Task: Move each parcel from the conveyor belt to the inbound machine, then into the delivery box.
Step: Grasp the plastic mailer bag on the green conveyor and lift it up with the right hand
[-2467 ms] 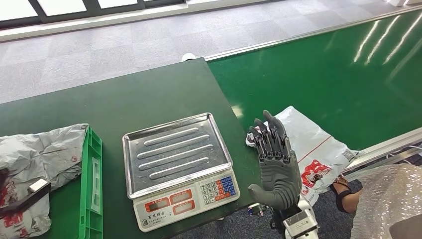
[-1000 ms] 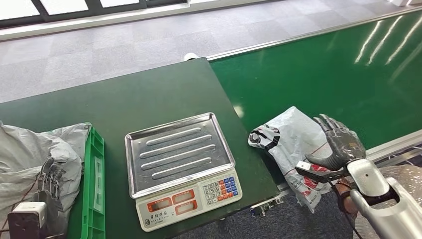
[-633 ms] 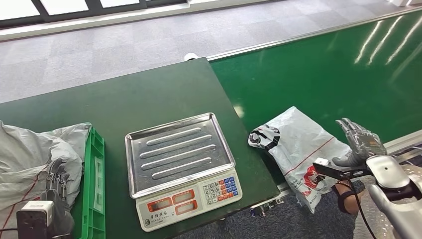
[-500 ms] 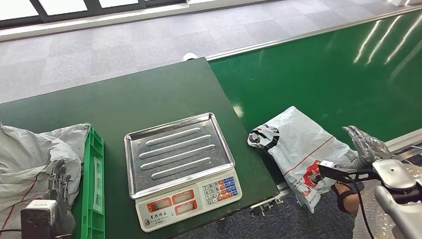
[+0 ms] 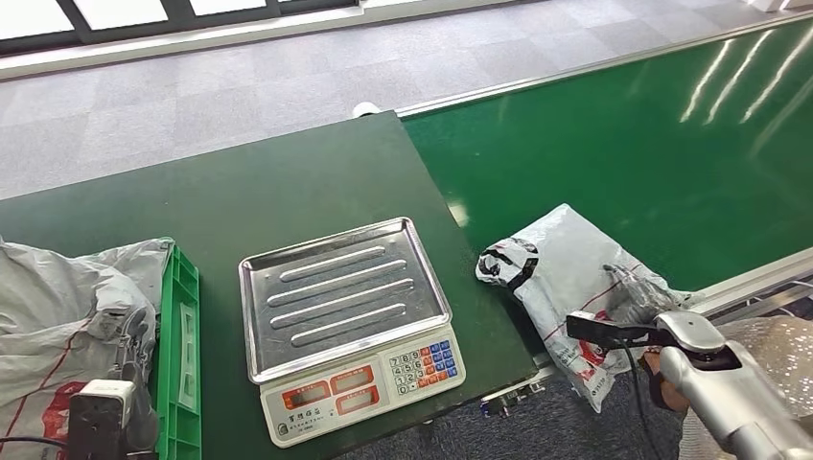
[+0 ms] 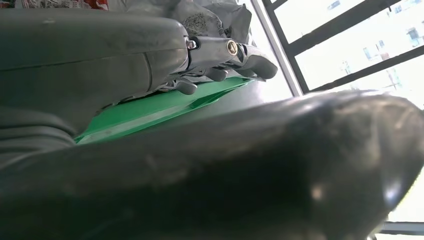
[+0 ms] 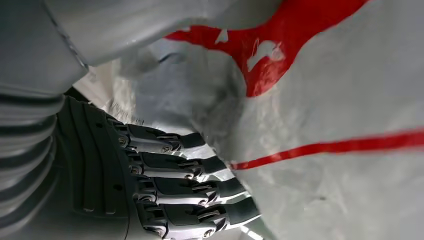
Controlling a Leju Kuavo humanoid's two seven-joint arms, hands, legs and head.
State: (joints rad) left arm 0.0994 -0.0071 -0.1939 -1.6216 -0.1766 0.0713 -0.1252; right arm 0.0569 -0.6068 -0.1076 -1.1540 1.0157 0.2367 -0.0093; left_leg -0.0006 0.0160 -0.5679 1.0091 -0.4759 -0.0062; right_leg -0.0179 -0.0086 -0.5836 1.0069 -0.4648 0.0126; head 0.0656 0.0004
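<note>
From the head view, a white plastic parcel with red printing lies on the green conveyor belt, at about four o'clock from the weighing scale, with one corner hanging over the belt's near edge. The right hand reaches onto the parcel's near side at about three o'clock of the bag, its fingers laid on the film; I cannot tell from here whether they have closed. At eight o'clock, the left hand rests among grey parcels piled inside the green delivery box.

In the left wrist view, the left hand has dark fingers stretched out beside the box's green rim, close under crumpled grey film; they appear to hold nothing, though the view is too blocked to be sure.

In the right wrist view, the right hand's fingers press into the white parcel, denting the film beside a red stripe, slightly curled but not wrapped round a fold.

The bag looks light, soft and slippery, likely to sag. A gathered fold near its middle, well in from the overhanging corner, seems the safest hold.
</note>
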